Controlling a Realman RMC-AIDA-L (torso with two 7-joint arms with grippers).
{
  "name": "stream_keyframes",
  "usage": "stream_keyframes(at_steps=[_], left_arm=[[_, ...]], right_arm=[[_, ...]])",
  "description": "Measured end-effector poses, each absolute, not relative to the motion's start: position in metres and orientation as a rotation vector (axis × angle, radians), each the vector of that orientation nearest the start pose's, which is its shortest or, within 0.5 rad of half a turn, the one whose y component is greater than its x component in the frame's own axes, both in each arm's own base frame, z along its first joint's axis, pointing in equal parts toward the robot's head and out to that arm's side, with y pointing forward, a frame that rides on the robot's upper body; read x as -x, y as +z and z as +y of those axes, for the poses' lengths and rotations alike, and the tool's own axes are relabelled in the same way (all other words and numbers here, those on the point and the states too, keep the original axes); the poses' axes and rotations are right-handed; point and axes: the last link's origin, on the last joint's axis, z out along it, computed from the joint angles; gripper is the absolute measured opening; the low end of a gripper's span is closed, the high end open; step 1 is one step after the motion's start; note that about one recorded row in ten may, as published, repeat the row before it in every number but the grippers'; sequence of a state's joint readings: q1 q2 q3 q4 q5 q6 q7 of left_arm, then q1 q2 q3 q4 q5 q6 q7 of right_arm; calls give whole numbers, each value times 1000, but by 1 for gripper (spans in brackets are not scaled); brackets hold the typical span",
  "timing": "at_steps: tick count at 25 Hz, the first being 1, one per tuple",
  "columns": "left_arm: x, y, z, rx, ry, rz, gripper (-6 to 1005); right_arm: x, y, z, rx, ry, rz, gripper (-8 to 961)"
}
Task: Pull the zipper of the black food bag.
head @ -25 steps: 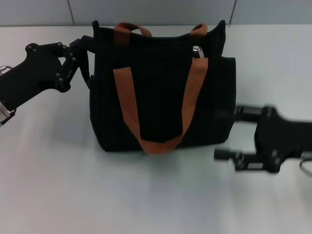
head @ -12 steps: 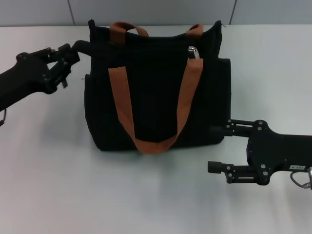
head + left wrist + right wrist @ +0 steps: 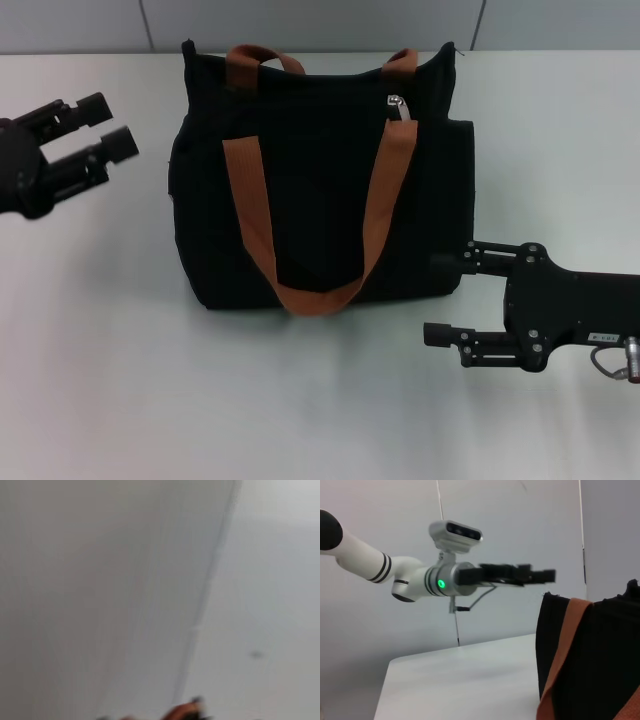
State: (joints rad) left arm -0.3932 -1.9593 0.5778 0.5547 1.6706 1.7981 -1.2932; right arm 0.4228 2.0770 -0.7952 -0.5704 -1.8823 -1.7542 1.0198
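Since the earlier frames the left gripper (image 3: 95, 140) has let go of the upper left corner of the black food bag (image 3: 320, 190) and drawn away to its left; it now hangs clear of the fabric with its fingers spread and holding nothing. The right gripper (image 3: 450, 290) has settled low beside the bag's right bottom corner, fingers parted and empty, the upper one close to or perhaps touching the side panel; the head view does not settle which. The bag stands upright on the table (image 3: 300, 400), its brown-orange straps (image 3: 250, 220) looping down its face. The zipper (image 3: 401, 104) sits on the top edge toward the bag's right end, just above the right strap. Whether the zip line is closed along its length is hard to judge. With both grippers off the bag, the pull looks either finished or not yet begun.
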Motion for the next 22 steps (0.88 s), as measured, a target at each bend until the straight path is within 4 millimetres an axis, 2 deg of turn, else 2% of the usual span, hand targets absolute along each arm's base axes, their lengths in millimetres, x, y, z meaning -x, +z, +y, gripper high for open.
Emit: stream_keyframes(at_steps=[4,7,8,9,13,14,19,22], left_arm=[[274,66,279,2554,-1232,-400,647],[262,42,267,2678,-1252,-277,730],[262,42,267,2678,-1252,-277,758],[257,21,259,2769,-1230,-259,786],[262,-5,251,2837,-1145,-307,784],[270,-17,246,2845,-1072,-332,783],[284,-33,240,2865,-939,-357,783],[285,-36,239,2873,-923,-358,783]], right_arm=[[-264,-18,274,2848,915,236,737],[-263,-19,274,2859,909,231,737],[-264,-20,274,2867,902,227,737],[-264,-21,273,2874,896,227,737],[-267,-25,269,2917,865,231,736],[-268,-28,266,2941,851,237,736],[-270,-37,259,2960,859,212,735],[-271,-42,257,2955,865,186,734]])
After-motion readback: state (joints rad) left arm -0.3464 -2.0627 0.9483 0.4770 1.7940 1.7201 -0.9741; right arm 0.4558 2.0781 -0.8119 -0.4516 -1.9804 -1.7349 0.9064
